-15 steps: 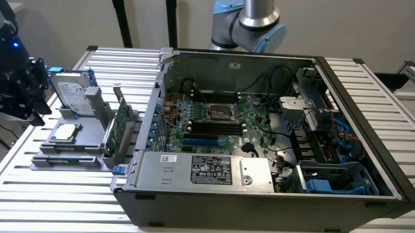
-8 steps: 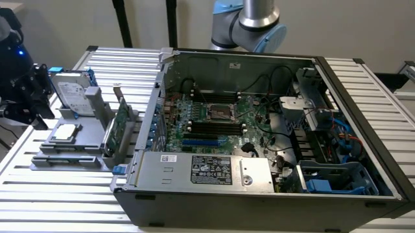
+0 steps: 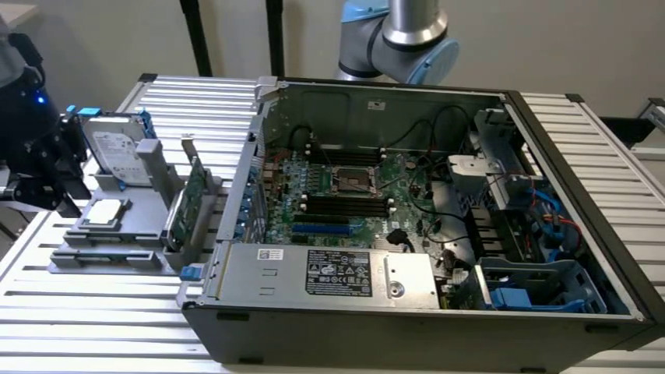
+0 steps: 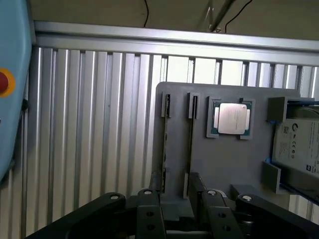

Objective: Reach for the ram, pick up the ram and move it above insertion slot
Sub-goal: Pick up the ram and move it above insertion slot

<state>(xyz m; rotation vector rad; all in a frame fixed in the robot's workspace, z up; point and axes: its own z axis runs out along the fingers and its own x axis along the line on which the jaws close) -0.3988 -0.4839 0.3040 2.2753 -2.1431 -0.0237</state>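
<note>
A grey holder (image 3: 130,226) stands on the slatted table at the exterior view's left. A green board (image 3: 183,209) stands on edge in it, with a metal bracket (image 3: 190,146) at its far end. In the wrist view two thin board edges (image 4: 165,144) (image 4: 191,144) run along the holder's (image 4: 224,164) slots. I cannot tell which edge is the ram. My dark gripper (image 3: 40,185) hovers left of the holder. Its fingers (image 4: 149,209) are spread apart at the near end of both slots, so the gripper (image 4: 179,201) is open and holds nothing.
A CPU (image 4: 232,118) and a hard drive (image 3: 117,146) also rest in the holder. The open computer case (image 3: 437,312) fills the exterior view's right, with the motherboard's black slots (image 3: 343,204) inside. A light blue body with a red button (image 4: 5,82) stands close by in the wrist view.
</note>
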